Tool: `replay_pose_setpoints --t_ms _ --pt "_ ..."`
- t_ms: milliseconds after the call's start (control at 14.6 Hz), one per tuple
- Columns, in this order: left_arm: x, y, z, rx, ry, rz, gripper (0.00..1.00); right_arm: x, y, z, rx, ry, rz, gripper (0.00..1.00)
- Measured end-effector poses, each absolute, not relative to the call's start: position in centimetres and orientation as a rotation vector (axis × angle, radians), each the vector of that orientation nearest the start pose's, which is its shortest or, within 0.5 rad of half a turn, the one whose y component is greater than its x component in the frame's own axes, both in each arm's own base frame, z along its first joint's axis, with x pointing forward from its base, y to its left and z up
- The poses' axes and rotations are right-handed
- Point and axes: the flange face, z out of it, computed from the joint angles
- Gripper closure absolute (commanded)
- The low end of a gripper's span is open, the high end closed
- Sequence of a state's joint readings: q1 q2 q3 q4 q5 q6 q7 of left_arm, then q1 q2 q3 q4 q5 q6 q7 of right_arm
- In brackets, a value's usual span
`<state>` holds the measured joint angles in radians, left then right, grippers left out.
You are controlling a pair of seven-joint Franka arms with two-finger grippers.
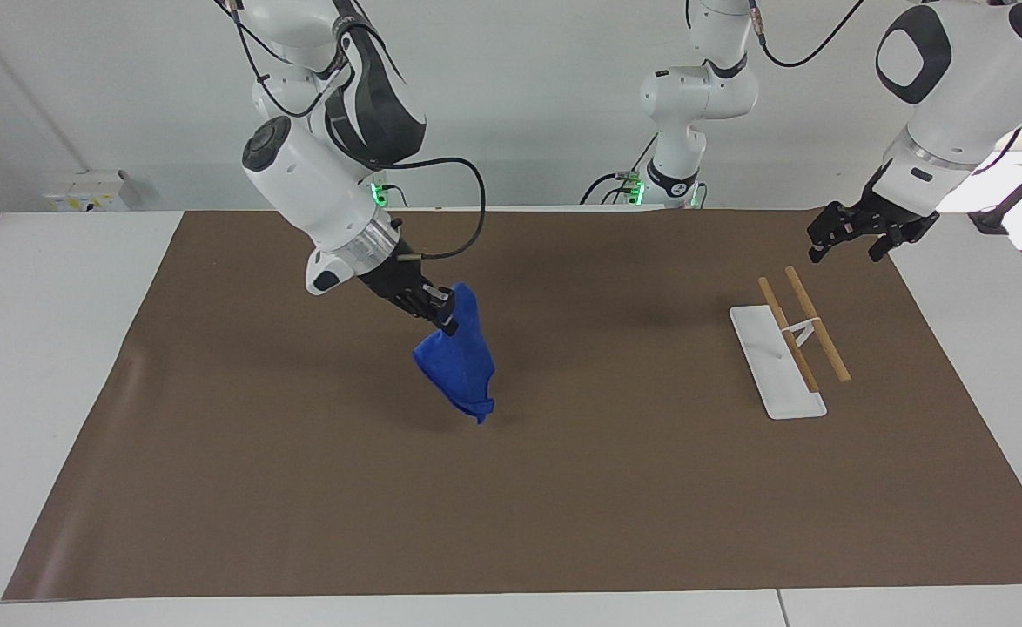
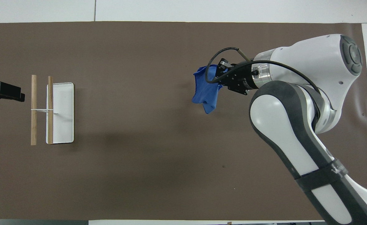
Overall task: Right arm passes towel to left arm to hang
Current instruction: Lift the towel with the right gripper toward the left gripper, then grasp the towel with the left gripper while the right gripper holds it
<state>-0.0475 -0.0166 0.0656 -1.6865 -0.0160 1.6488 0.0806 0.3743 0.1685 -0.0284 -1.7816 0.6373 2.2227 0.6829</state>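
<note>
The right gripper (image 1: 440, 315) is closed on one edge of the towel (image 1: 460, 364), which is held clear of the brown mat (image 1: 511, 488) and hangs bunched below the fingertips, its long axis running nearly straight down to a point. The gripper is tilted toward the left arm's end of the table, and the load is carried over the mat's middle stretch, on the right arm's half. The left gripper (image 1: 852, 237) is seen with its fingers spread and nothing between them; it waits in the air over the mat's edge at its own end, next to the rack (image 1: 794, 335), whose two wooden rails (image 1: 816, 324) stand over a white base. From the towel, the left gripper and the rack both lie the same way, along the table's length, and are well apart from it. The handover is judged to turn on that gap: the right arm alone is at the towel, so the hanging cloth must be brought lengthwise toward the left gripper, or met partway, before the free lower part can be taken.
</note>
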Motion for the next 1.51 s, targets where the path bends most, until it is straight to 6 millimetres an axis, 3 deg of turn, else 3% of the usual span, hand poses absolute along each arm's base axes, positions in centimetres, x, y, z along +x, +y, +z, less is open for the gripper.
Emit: replay_pose_setpoints --t_ms 206,412,618,824,1031,1237,1511 --pt "55.4 -0.3 57.3 -3.160 0.024 0.000 0.00 58.3 28.5 49.7 -2.124 1.025 0.149 1.00" --pt "55.3 -4.8 55.2 -3.182 -0.175 -0.014 0.00 56.7 32.8 50.6 -1.867 1.189 0.240 1.00" --pt "55.0 -8.8 52.4 -3.222 -0.484 -0.015 0.00 55.4 36.1 51.7 -1.664 1.297 0.334 1.00" --pt "54.4 -12.6 50.4 -3.197 -0.886 0.001 0.00 55.7 36.8 52.9 -1.539 1.353 0.417 1.00" --pt "53.8 -15.0 49.5 -3.092 -1.292 0.082 0.00 55.5 37.7 53.2 -1.490 1.367 0.462 1.00" --pt "53.7 -15.9 49.7 -2.945 -1.682 0.163 0.00 54.9 38.7 53.1 -1.474 1.373 0.453 1.00" --pt "54.2 -16.7 50.4 -2.767 -2.061 0.184 0.00 54.6 39.4 53.0 -1.479 1.370 0.456 1.00"
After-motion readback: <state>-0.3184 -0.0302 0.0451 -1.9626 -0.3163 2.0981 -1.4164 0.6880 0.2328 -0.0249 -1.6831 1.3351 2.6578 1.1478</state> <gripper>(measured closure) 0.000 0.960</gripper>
